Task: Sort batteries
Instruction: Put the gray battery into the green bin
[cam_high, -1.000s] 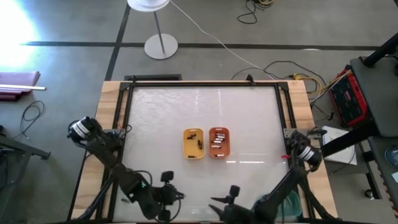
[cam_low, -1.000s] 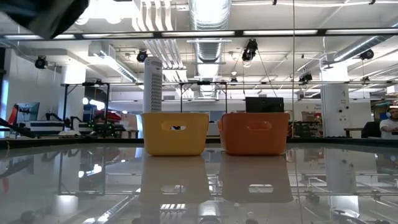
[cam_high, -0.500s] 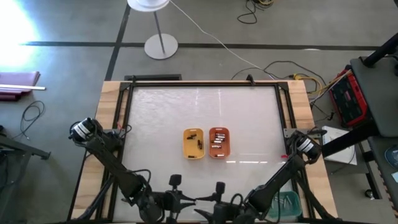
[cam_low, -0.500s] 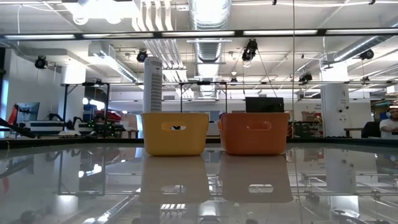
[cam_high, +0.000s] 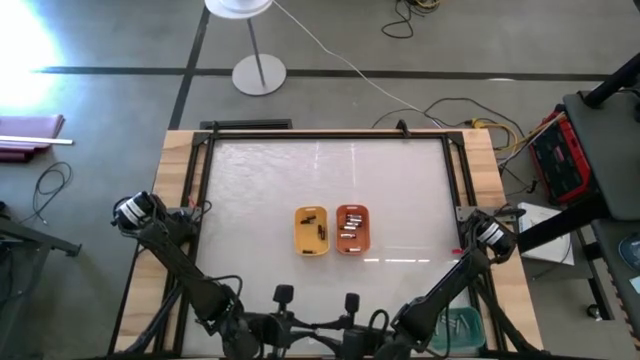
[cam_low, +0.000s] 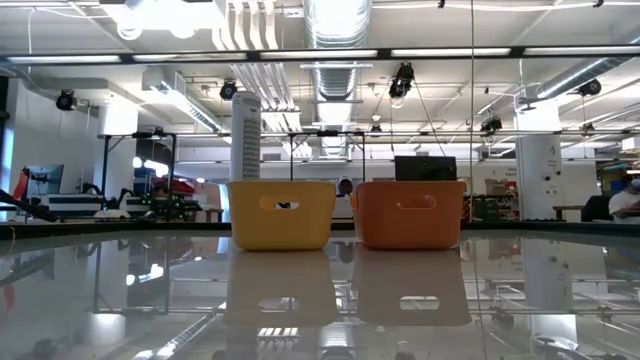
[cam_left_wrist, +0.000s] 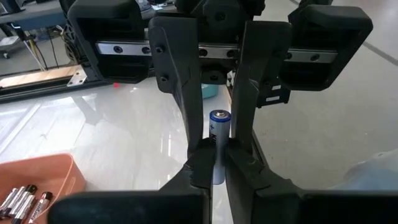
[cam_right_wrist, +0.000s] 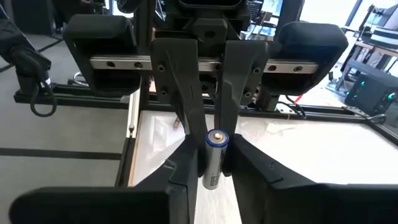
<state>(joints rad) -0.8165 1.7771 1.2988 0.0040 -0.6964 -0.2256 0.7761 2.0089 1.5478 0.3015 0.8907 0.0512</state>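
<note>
Two trays (cam_high: 312, 231) (cam_high: 352, 229) are sitting side by side mid-table (cam_high: 260, 180), batteries (cam_high: 349, 228) lying in each, both grippers (cam_high: 284, 326) (cam_high: 345, 328) meeting at the table's near edge.

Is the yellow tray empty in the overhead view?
No: the yellow tray has a few small dark batteries lying inside it, next to the orange tray.

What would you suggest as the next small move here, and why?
Probably one gripper should ease open and let go. The left gripper and the right gripper meet nose to nose, and both appear closed on the same battery. Until one releases, neither can carry it to the yellow tray or the orange tray.
</note>
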